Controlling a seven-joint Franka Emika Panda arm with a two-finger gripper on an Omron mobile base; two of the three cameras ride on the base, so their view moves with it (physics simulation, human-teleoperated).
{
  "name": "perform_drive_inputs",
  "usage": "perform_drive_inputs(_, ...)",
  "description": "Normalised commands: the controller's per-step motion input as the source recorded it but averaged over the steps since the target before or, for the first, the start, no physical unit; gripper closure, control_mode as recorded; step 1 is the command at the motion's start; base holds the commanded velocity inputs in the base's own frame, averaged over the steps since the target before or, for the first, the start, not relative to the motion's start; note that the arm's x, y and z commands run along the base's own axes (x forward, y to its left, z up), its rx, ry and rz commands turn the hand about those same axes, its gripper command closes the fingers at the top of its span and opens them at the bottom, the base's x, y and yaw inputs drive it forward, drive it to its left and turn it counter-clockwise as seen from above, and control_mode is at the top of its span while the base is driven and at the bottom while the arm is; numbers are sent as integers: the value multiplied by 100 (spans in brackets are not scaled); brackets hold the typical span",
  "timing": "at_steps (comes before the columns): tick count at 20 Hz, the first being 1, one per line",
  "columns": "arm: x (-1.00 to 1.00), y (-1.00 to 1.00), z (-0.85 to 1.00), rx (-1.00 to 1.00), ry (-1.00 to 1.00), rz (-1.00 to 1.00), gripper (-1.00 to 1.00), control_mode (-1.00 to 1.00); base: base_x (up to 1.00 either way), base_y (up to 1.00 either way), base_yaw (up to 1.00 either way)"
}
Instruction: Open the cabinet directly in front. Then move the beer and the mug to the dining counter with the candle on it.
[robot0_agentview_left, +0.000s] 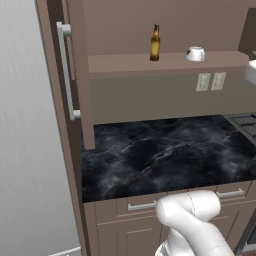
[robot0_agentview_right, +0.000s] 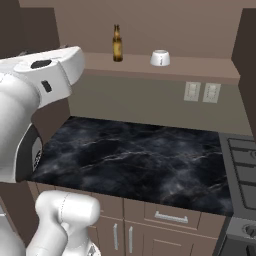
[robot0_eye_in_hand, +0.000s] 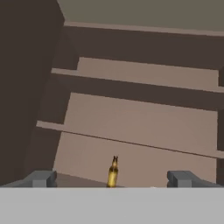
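Currently the cabinet (robot0_agentview_left: 75, 75) stands open: its door sits edge-on at the upper left of the left base view, the silver bar handle (robot0_agentview_left: 65, 70) facing outward. The beer (robot0_agentview_left: 155, 43) stands upright on the bottom shelf (robot0_agentview_left: 125, 64), top centre of that view, with the mug (robot0_agentview_left: 195, 53) well apart to its right on the same shelf. In the hand view the gripper (robot0_eye_in_hand: 113, 178) has its jaws spread fully and empty, the beer low in the frame between the two fingertips (robot0_eye_in_hand: 43, 178).

Risks, as judged from this position:
- The bottle is tall and slim; a fingertip striking it off-centre could tip it on the shelf.
- The opened door is close to the arm's left side; a wide swing could hit it.
- The upper shelves leave limited room above the bottle neck.

Limits of view:
- The bottle base is cut off at the bottom of the hand view.
- The dining counter and candle cannot be located; the black marble worktop (robot0_agentview_left: 165, 150) below is not the target.
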Motion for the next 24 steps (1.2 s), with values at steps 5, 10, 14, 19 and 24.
perform_drive_inputs(5,0,-5,0,-19,0,0,-100,-100,0,0,0)
perform_drive_inputs(10,8,4,0,-1,0,-1,-100,-100,0,0,0)
perform_drive_inputs(14,0,15,-8,3,0,-3,-100,-100,0,0,0)
perform_drive_inputs(19,0,18,-19,9,0,-4,-100,-100,0,0,0)
perform_drive_inputs(24,0,13,-6,11,0,-6,-100,-100,0,0,0)
